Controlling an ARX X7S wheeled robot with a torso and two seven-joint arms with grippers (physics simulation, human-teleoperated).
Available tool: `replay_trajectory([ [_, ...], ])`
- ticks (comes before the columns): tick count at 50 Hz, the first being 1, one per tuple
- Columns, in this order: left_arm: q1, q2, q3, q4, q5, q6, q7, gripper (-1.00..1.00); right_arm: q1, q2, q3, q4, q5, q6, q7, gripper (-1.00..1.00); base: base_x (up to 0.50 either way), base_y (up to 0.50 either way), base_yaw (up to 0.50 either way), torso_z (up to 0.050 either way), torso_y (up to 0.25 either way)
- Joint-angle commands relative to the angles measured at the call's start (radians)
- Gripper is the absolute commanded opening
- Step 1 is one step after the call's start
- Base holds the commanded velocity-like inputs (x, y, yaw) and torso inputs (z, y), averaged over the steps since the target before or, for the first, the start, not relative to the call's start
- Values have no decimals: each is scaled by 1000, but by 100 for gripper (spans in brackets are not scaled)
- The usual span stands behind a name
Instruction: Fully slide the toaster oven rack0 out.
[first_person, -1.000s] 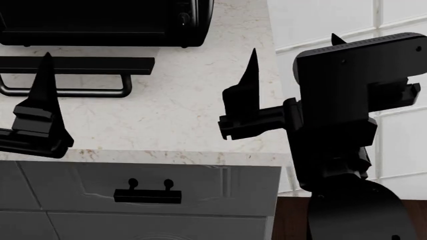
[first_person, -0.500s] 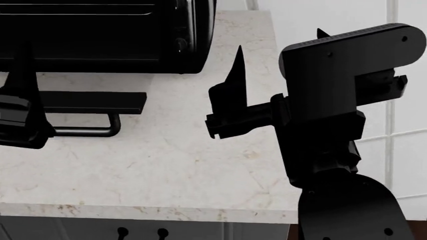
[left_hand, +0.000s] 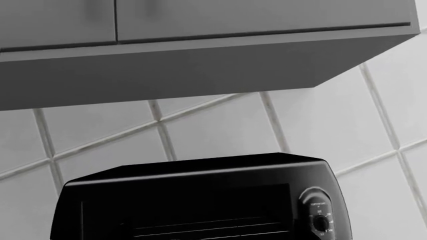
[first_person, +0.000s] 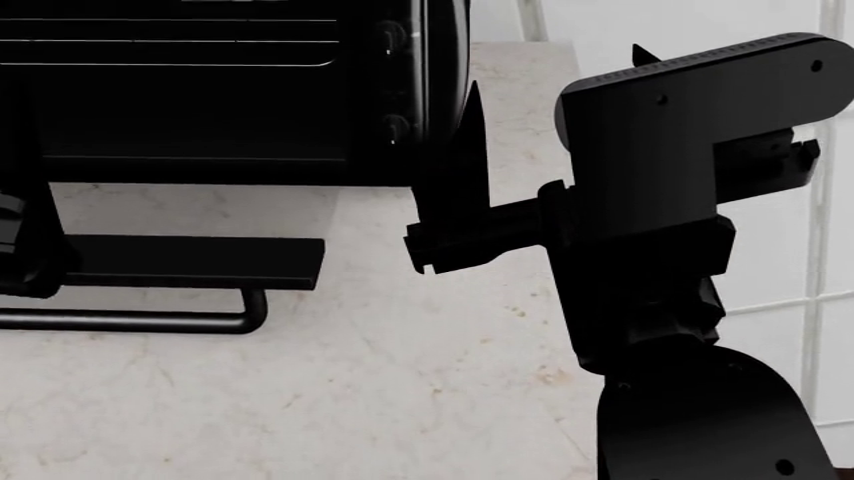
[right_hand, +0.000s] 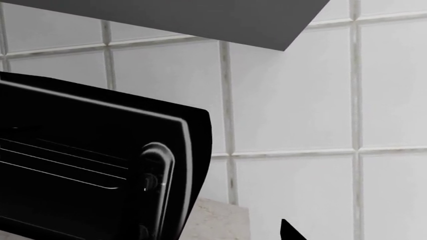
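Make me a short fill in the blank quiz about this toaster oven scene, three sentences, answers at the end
1. The door of the toaster oven is folded ____, with its bar handle over the countertop.
2. The oven's round knobs sit on its ____ side in the head view.
3. The wall behind the oven is covered in white ____.

Missing words: down (open); right; tiles
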Motion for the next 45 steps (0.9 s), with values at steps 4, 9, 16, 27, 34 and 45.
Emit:
replay_trajectory([
  [4, -3, -11, -18, 17, -33, -10, -17, 100, 8, 4, 3, -17, 11, 16, 4, 100, 262, 0, 0, 0, 0],
  [9, -7, -16, -24, 20, -45, -18, -25, 100, 10, 7, -2, -23, 15, 18, 4, 100, 158, 0, 0, 0, 3],
  [16, 9, -36, -1, 0, -45, 7, -40, 100, 11, 10, -3, -27, 18, 19, 7, 100, 0, 0, 0, 0, 0],
  [27, -84, -208, 231, -122, 40, 54, -45, 100, 6, 25, -9, 13, 17, -23, 6, 100, 0, 0, 0, 0, 0],
  [34, -136, -284, 388, -213, 94, 96, -42, 100, 7, 32, -9, 21, 20, -31, 6, 100, 0, 0, 0, 0, 0],
  [45, -335, -396, 744, -388, 215, 118, 30, 100, 14, 39, -7, 24, 25, -31, 8, 100, 0, 0, 0, 0, 0],
])
